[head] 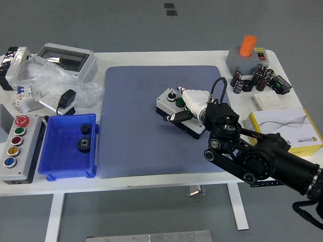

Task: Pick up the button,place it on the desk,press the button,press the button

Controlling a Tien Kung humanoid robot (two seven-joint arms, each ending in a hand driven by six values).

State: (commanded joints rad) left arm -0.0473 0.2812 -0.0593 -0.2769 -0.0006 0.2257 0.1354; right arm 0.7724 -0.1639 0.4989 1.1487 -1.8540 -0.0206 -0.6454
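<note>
We risk shoving the button box (pixel 177 108) sideways on the mat (pixel 136 126) if our push lands off-centre; it lies on the mat mid-surface, directly under our right hand (pixel 194 108); fingers (pixel 176 117) curled over its near end, touching it.

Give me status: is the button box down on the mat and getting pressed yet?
Placed: the button box sits on the blue mat. In hand: the right hand is over its near end, fingers on the box by the green button. Whether any press is done can't be told.
</note>
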